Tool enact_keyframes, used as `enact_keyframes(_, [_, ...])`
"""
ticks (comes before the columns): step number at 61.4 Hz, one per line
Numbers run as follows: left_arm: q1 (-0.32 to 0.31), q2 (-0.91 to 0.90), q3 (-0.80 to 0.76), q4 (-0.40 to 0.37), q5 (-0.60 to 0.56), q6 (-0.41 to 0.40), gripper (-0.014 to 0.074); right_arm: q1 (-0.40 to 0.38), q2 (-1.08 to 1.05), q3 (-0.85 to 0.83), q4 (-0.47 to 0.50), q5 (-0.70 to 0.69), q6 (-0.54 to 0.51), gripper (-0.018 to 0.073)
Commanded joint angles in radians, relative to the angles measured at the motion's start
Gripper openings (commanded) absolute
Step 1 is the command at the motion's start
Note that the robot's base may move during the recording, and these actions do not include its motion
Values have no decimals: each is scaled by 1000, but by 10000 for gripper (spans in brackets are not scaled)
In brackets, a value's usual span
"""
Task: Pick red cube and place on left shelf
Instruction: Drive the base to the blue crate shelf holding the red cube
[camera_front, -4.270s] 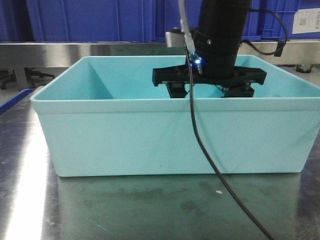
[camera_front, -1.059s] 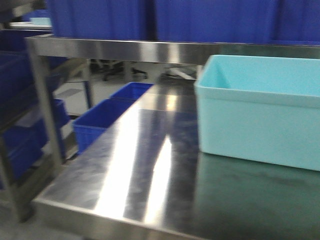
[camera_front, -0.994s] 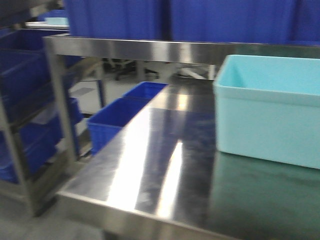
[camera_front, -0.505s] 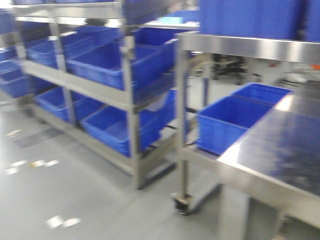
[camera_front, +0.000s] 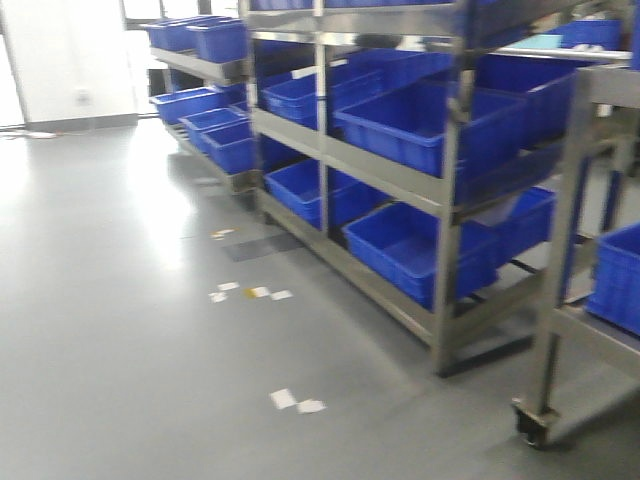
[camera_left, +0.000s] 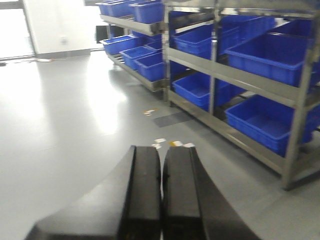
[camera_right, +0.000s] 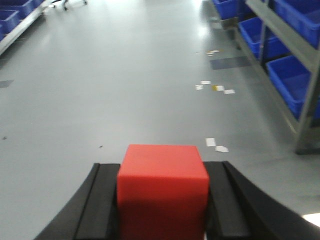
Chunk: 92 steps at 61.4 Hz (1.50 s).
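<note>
The red cube (camera_right: 162, 185) sits between the two black fingers of my right gripper (camera_right: 162, 167), which is shut on it and holds it above the grey floor. My left gripper (camera_left: 161, 150) is shut with nothing in it, its fingers pressed together. The shelf (camera_front: 440, 180) is a steel rack with several blue bins; it runs from the middle to the right of the front view. The same shelf (camera_left: 215, 75) fills the right of the left wrist view. Only its corner (camera_right: 285, 30) shows at the right edge of the right wrist view. Neither gripper shows in the front view.
Grey floor (camera_front: 130, 330) spreads left of the rack, with white and yellow tape marks (camera_front: 297, 402) on it. A steel table leg on a caster (camera_front: 530, 420) stands at the right, with a blue bin (camera_front: 618, 275) on its lower level. More blue bins (camera_front: 200, 100) stand on another rack farther back.
The front view has swung left, away from the teal bin and steel table, onto the floor and the shelving rack. The rack has moved from left of frame to centre-right.
</note>
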Motion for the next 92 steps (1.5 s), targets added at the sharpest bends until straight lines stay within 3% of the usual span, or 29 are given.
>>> enact_keyframes(1, [-1,-15,23,-6,-88,-1,102,-2,12,-25,-15,-87,-8,205])
enact_keyframes(92, [-1,-15,23,-6,-88,-1,102,-2,12,-25,-15,-87,-8,205])
